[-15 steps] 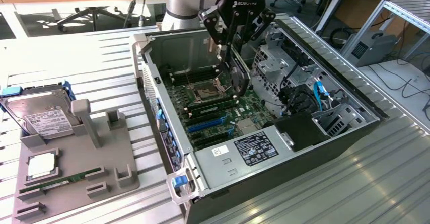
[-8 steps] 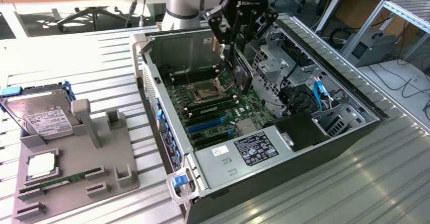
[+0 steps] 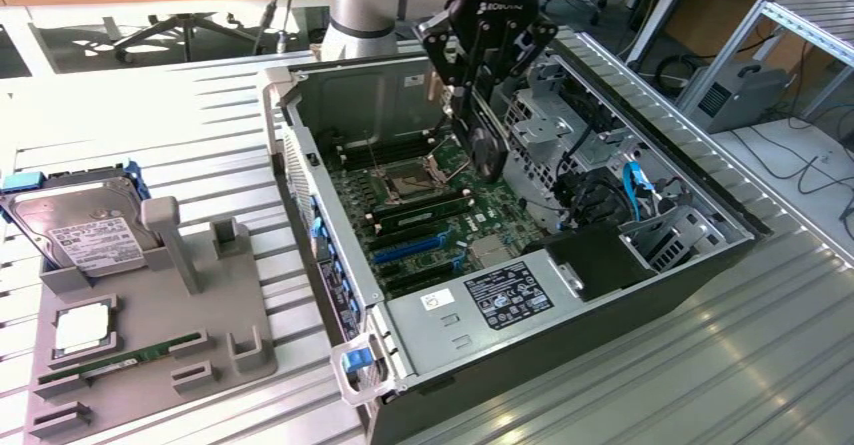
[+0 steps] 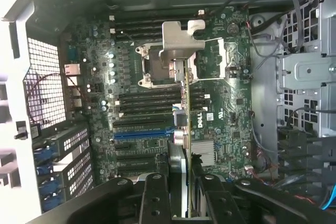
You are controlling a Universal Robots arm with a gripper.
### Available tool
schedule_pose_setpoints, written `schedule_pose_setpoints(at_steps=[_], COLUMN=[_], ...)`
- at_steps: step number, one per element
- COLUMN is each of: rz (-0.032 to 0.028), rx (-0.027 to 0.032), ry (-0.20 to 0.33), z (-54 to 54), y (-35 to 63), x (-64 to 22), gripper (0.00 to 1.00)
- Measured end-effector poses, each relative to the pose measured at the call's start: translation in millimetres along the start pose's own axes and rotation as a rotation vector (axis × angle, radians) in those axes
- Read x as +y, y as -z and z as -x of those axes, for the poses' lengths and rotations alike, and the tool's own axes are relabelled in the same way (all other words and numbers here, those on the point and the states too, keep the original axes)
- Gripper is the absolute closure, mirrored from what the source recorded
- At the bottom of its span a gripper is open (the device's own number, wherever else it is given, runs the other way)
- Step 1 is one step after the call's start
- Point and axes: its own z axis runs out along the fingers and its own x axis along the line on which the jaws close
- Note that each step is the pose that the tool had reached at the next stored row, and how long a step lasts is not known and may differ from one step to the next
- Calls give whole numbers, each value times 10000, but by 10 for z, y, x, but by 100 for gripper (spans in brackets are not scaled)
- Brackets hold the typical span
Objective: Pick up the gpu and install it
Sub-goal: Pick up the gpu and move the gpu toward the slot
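Hand (image 3: 470, 75) clenched on the gpu (image 3: 483, 150), which hangs on edge inside the open case (image 3: 300, 165), above the motherboard (image 3: 414, 220). In the wrist view its bracket (image 4: 181, 40) overlaps the CPU socket (image 4: 152, 69).

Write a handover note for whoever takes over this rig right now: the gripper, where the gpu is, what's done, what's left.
Gripper: shut on the gpu, which it holds on edge.
Gpu: hanging over the motherboard of the open computer case, touching no slot.
Done: gpu picked up.
Left: not yet seated; the blue slot is empty.
Hard drive sits on its holder at the exterior view's left.
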Motion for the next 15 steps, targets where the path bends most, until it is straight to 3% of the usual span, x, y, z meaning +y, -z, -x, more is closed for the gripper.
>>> schedule_pose_setpoints(at_steps=[15], rz=[-8], rx=[0], ry=[1], z=[185], y=[-73], x=[83], gripper=[73])
